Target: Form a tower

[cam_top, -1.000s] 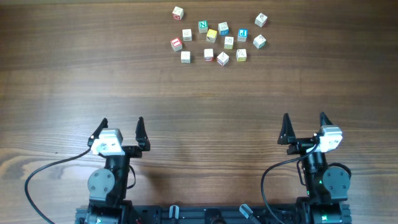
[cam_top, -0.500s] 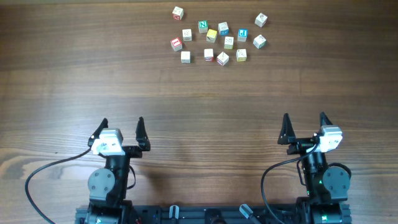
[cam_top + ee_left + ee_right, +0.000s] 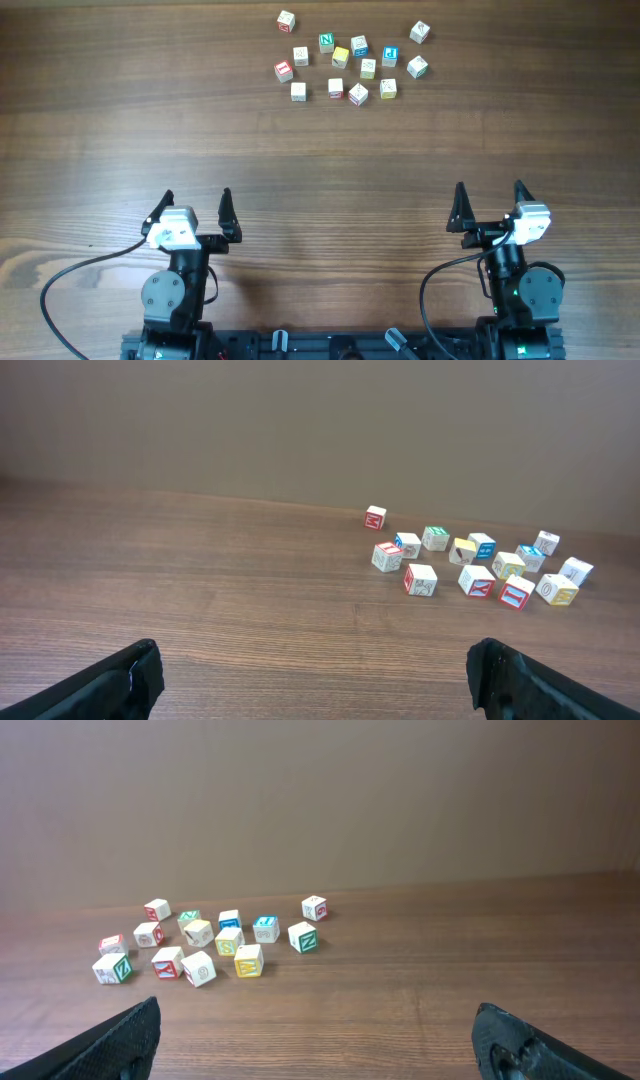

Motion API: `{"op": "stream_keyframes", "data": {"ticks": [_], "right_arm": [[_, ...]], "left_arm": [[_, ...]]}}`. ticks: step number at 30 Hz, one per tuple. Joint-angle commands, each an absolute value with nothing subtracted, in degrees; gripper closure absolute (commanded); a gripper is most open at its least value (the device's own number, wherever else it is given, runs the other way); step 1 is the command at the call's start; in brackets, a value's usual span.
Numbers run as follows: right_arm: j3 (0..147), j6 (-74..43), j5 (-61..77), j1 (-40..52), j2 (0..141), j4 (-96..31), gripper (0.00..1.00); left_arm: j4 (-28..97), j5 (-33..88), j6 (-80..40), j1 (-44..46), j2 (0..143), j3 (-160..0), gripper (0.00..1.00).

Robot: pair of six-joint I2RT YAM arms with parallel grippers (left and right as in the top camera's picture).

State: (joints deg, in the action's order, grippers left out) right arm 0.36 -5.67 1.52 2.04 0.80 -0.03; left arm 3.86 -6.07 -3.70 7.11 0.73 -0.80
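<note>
Not yet stacked into a tower: alphabet cubes (image 3: 345, 62) lying loose in one cluster at the far side of the worktop (image 3: 320, 150), each flat on the wood, none resting on another.

Probably light, stiff and hard to crush (wood, by the look of it), with smooth printed faces apt to slip or twist under an off-centre pinch. Best taken across two opposite flat sides, at mid-height. Easiest to begin with an outlying cube (image 3: 420, 32), clear of its neighbours, rather than the yellow cube (image 3: 340, 57) hemmed in mid-cluster.

Both arms tucked at the near edge, well apart from the cluster and aimed toward it. Left fingers (image 3: 227, 212) spread wide, gripping nothing; right fingers (image 3: 459, 208) likewise wide and bare.
</note>
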Motion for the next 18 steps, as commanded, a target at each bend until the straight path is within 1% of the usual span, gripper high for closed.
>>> {"op": "stream_keyframes", "data": {"ticks": [1, 6, 11, 13, 18], "right_arm": [[0.3, -4.6, 2.7, 2.2, 0.6, 0.1, 0.0], [0.3, -4.6, 2.7, 2.2, 0.6, 0.1, 0.0], [0.3, -4.6, 2.7, 2.2, 0.6, 0.1, 0.0], [0.3, -4.6, 2.7, 2.2, 0.6, 0.1, 0.0], [0.3, -4.6, 2.7, 2.2, 0.6, 0.1, 0.0]], "left_arm": [[3.9, -5.4, -3.4, 6.8, 0.4, -0.4, 0.0], [1.5, -5.3, -3.4, 6.8, 0.4, -0.4, 0.0], [0.8, -0.3, -3.4, 6.8, 0.4, -0.4, 0.0], [1.0, -0.2, -3.4, 6.8, 0.4, -0.9, 0.0], [1.1, -0.2, -3.4, 6.8, 3.3, -6.3, 0.0]]}}
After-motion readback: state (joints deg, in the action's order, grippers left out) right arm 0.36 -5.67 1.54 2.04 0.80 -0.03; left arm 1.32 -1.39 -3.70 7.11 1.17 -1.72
